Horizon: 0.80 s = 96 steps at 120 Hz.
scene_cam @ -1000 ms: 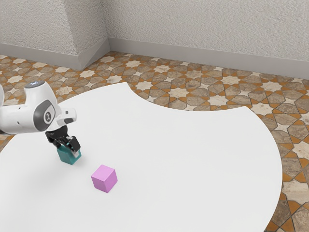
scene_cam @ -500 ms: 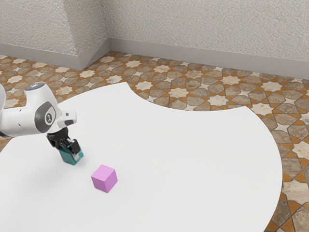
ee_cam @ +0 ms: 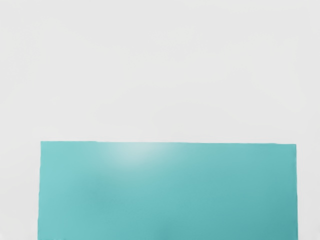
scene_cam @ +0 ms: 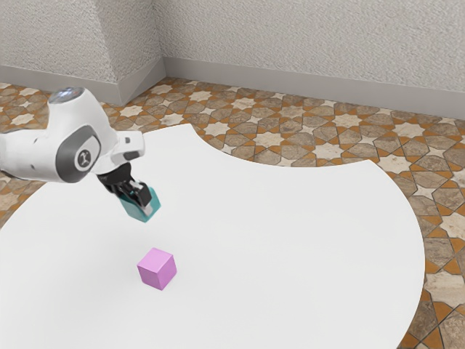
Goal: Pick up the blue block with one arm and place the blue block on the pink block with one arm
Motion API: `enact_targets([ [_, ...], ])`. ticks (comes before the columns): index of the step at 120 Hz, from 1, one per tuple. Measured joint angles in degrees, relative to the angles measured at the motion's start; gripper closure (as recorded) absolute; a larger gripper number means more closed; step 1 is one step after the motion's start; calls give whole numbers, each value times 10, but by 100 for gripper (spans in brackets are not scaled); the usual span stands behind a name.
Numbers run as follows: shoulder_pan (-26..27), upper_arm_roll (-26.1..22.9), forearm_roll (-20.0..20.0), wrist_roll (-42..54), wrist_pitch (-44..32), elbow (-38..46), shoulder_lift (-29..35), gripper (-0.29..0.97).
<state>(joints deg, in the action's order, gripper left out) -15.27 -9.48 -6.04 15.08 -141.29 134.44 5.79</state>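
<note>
My gripper [scene_cam: 138, 201] is shut on the blue block [scene_cam: 141, 207], a teal cube held tilted in the air above the white table [scene_cam: 276, 240]. The pink block [scene_cam: 157, 267] rests on the table below the held cube and a little toward the exterior view's right. In the wrist view the blue block [ee_cam: 168, 191] sits large and blurred just under my hand, with bare white tabletop beyond it.
The round white table has its curved edge [scene_cam: 414, 240] at the exterior view's right. Patterned floor tiles [scene_cam: 305, 123] and grey walls lie beyond it. The white arm [scene_cam: 65, 149] reaches in from the exterior view's left.
The blue block has left the table. My gripper has carried it up and toward the exterior view's right, closer to a spot over the pink block, which has stayed still.
</note>
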Motion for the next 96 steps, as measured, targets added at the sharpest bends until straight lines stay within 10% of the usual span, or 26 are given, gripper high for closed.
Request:
enact_targets([
  [96,-18,-65,5,-233,10,53,-21,33],
])
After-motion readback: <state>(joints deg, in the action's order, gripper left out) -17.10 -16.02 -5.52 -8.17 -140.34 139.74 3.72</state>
